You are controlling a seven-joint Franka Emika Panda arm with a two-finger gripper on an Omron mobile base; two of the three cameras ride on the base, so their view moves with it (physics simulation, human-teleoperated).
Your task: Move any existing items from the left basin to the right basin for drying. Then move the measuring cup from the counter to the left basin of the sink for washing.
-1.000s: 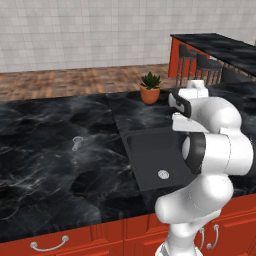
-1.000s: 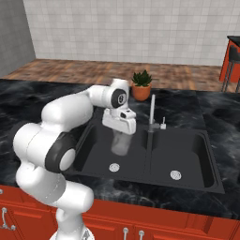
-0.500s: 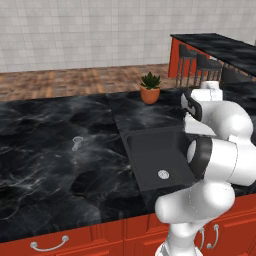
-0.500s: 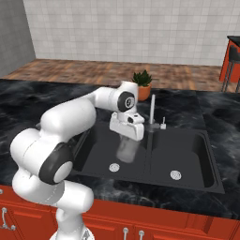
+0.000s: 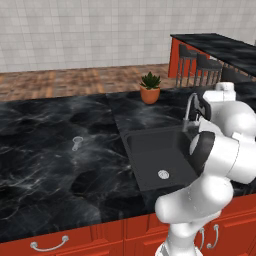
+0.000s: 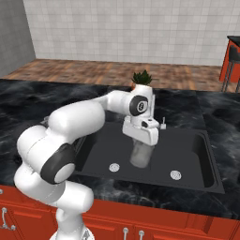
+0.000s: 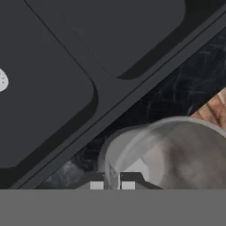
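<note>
My gripper hangs over the sink, roughly midway between the left drain and the right drain. It is shut on the rim of a clear glass that dangles below it, off the sink floor. In the hand view the fingertips pinch the thin glass wall, and the glass spreads out to the right, with two dark basins behind it. A small clear measuring cup sits on the black counter, left of the sink.
A potted plant stands on the counter behind the sink, and the faucet rises at the sink's back edge. Bar stools and a raised counter lie at the far right. Red cabinets run below the counter's front edge.
The arm has swung to the right, carrying the glass from above the left basin toward the sink's middle. The grip has stayed shut.
</note>
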